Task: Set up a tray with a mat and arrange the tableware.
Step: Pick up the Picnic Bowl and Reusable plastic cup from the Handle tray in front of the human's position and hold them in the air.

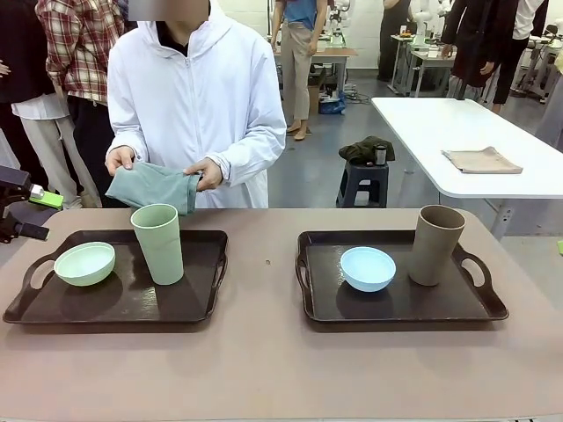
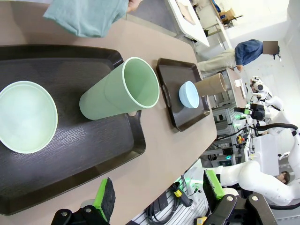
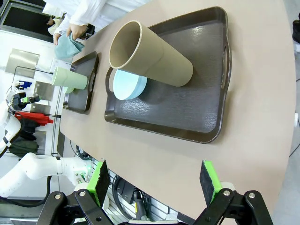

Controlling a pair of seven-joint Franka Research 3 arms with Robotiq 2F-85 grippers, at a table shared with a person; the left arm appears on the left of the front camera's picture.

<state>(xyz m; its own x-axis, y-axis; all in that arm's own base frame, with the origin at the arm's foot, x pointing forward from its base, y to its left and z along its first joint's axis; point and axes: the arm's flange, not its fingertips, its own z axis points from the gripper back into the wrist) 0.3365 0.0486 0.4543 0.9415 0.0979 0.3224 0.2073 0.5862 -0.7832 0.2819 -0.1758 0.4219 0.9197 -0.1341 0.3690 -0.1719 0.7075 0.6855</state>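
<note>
- Standing upright on the left tray, the tall pale green cup is the marker for everything below.
- Pale green bowl: on the same tray, just beside that cup on the robot's left and not touching it.
- Folded teal mat: beyond the cup, above the table's far edge. The person holds it with one hand at one end and the other hand at the opposite end.
- Right tray: well apart from the green cup, to its right, with bare tabletop between.
- Light blue bowl: on the right tray, on the side nearer the green cup.
- Tall tan-brown cup: upright just past the blue bowl, farthest from the green cup.
- Left gripper: released, jaws spread wide and empty, out past the tray's end on the green cup's left.
- Right gripper: released as well and holding nothing, far from the green cup, beyond the right tray.
</note>
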